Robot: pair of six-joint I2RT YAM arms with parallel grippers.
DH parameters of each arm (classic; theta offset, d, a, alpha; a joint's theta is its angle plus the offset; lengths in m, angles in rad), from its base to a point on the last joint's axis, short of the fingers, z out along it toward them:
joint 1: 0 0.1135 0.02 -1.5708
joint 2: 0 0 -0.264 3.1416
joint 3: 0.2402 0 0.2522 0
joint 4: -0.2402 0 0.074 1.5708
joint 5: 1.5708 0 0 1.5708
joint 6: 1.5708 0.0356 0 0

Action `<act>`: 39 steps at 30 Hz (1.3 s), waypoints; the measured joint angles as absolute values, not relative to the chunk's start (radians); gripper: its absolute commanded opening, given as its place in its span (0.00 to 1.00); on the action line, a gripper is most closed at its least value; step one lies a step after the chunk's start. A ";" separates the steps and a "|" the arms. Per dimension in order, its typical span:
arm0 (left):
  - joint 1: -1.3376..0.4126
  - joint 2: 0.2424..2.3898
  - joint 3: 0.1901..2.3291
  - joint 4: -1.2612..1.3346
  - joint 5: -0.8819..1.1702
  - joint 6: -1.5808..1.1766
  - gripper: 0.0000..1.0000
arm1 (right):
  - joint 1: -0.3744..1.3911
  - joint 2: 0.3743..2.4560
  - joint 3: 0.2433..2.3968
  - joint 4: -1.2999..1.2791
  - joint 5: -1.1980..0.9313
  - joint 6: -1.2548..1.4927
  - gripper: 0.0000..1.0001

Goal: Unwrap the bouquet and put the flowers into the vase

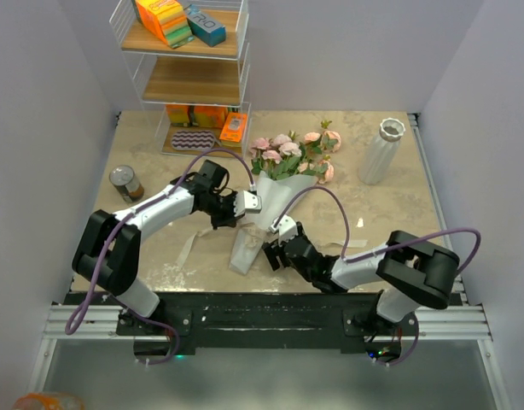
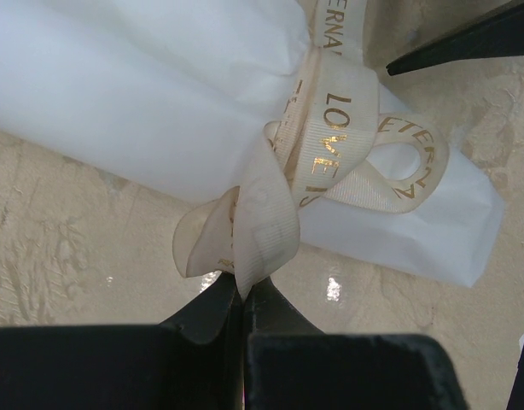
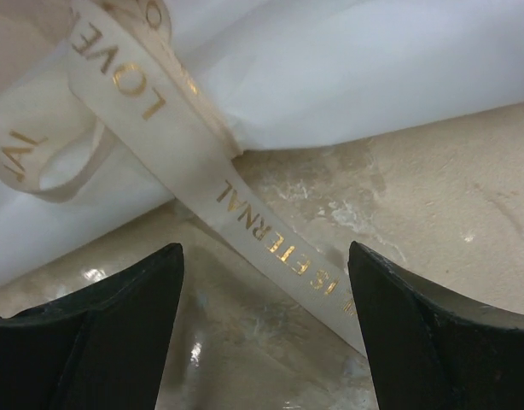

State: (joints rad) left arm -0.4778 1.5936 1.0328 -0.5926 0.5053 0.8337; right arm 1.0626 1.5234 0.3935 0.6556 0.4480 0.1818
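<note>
The bouquet [image 1: 275, 192] lies on the table, its pale pink flowers [image 1: 289, 152] pointing to the far side and its white paper cone [image 2: 142, 94] narrowing toward me. A cream ribbon [image 2: 330, 145] with gold lettering is tied round the cone. My left gripper [image 2: 243, 295] is shut on a loop end of that ribbon, at the cone's left side [image 1: 245, 205]. My right gripper [image 3: 264, 256] stands open at the cone's near right [image 1: 275, 249], low over the table. The ribbon's loose tail [image 3: 279, 239] lies flat between its fingers. The white ribbed vase [image 1: 382, 152] stands upright at the far right.
A small metal can [image 1: 125, 183] stands at the left. A white wire shelf [image 1: 189, 77] with coloured boxes fills the far left corner. Walls close in the table on both sides.
</note>
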 measured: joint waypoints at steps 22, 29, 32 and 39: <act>-0.478 1.594 1.033 -0.593 0.505 0.834 0.00 | 1.070 1.783 0.439 0.943 0.602 0.223 0.00; -0.478 1.594 1.034 -0.596 0.506 0.830 0.00 | 1.071 1.554 0.378 0.755 0.693 0.330 0.00; -0.479 1.591 1.043 -0.616 0.518 0.830 0.00 | 1.071 1.378 0.378 0.649 0.722 0.382 0.00; -0.479 1.542 1.119 -0.661 0.548 0.817 0.00 | 1.034 1.080 0.389 0.382 0.776 0.492 0.00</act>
